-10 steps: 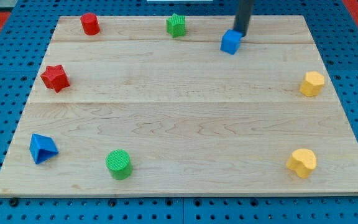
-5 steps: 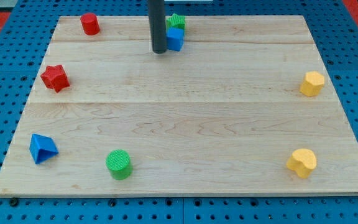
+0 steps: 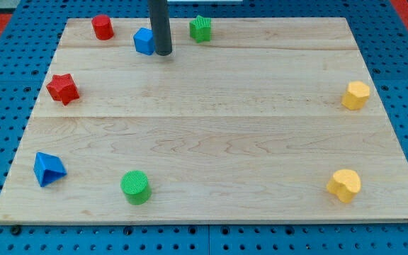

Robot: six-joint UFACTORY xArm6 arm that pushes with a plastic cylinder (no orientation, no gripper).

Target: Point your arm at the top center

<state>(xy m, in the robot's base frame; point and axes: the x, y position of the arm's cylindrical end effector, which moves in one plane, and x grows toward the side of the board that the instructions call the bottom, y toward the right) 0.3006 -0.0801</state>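
My tip point(image 3: 163, 52) rests on the wooden board point(image 3: 211, 142) near the view's top, left of centre. A blue cube point(image 3: 144, 41) sits just left of the tip, touching or nearly touching the rod. A green star-shaped block point(image 3: 200, 28) stands to the tip's right at the top edge. A red cylinder point(image 3: 103, 27) stands to the left of the blue cube.
A red star block point(image 3: 62, 88) sits at the left edge. A blue triangular block point(image 3: 48, 169) and a green cylinder point(image 3: 135, 187) sit at the bottom left. A yellow hexagonal block point(image 3: 355, 95) and a yellow heart-like block point(image 3: 344, 185) sit at the right.
My tip has swept left along the top of the board. The blue cube moved with it, from right of the green star to left of it.
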